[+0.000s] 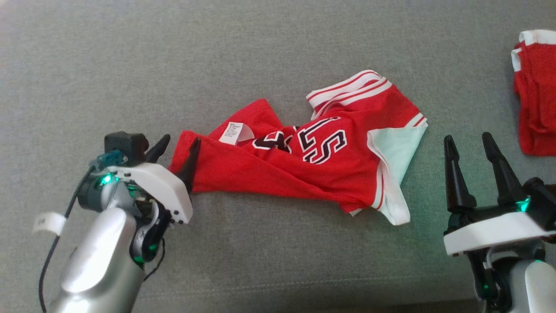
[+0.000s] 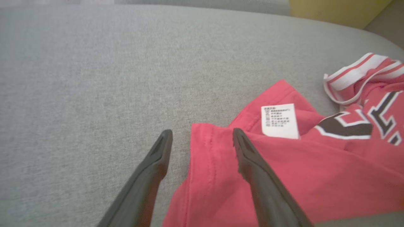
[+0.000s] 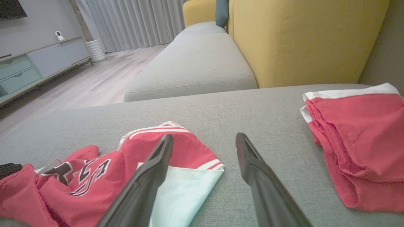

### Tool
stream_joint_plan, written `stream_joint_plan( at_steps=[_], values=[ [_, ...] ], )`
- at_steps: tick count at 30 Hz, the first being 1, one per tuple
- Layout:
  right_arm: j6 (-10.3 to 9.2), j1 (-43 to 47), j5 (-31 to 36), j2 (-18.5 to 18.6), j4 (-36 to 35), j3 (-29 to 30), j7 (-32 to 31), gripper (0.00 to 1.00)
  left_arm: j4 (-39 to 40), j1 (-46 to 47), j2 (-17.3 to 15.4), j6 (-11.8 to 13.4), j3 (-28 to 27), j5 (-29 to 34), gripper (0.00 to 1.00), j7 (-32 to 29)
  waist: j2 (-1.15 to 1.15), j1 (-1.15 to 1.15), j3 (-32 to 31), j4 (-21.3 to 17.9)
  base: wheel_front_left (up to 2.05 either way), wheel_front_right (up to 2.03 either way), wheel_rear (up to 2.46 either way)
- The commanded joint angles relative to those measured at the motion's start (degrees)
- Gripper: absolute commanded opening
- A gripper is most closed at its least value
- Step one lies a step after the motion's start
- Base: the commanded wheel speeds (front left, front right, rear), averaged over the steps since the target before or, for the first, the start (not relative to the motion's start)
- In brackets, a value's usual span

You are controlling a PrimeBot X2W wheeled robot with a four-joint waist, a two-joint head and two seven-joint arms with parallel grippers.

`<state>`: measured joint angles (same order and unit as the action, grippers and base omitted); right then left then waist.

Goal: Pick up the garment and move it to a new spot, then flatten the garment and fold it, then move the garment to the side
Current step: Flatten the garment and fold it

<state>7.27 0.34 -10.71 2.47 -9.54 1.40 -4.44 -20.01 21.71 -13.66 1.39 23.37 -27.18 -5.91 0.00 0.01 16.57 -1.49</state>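
Now, left gripper (image 1: pixel 180 147): is holding its fingers spread, straddling the left edge of the garment (image 1: pixel 304 174), one finger over red cloth, the other over the bare sofa cushion (image 1: pixel 217 56).
Right gripper (image 1: pixel 468 143): is hovering with fingers spread wide, gripping nothing, near the white flap.
Garment: is lying crumpled on the grey cushion between both grippers, care label (image 1: pixel 234 132) showing.
Second red garment (image 1: pixel 536 100): is lying folded far right.
Yellow backrest (image 3: pixel 300 41): is rising behind.
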Motion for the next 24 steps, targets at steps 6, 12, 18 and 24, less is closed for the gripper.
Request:
stream_joint_plan(
  at_steps=[6,12,18,24],
  values=[
    [0.22,-1.95,-0.93,0.41,-0.68,-1.39,1.32,1.00,-3.96,5.54,-1.81,-1.58,-2.26,-1.47,1.00,-2.12,0.00,-0.01,1.26,-1.15,0.00,0.00,0.00],
    [0.22,-2.36,-1.25,0.41,0.04,-1.24,1.74,1.00,-7.62,7.22,-2.16,-3.33,-0.88,-1.65,0.41,-4.14,0.00,-0.01,1.64,-1.54,0.00,0.00,0.00],
    [0.22,-2.39,-1.66,0.41,1.08,-1.13,1.00,1.00,-6.91,7.39,-3.49,-2.79,1.31,1.58,0.00,-2.57,0.00,-0.01,1.48,-1.40,0.00,0.00,0.00],
    [0.22,-4.00,0.52,0.74,1.79,-4.80,-5.01,1.00,-4.30,6.54,-3.55,-1.22,0.81,2.16,0.00,1.06,0.00,-0.01,1.36,-0.86,0.00,0.00,0.00]
  ],
)
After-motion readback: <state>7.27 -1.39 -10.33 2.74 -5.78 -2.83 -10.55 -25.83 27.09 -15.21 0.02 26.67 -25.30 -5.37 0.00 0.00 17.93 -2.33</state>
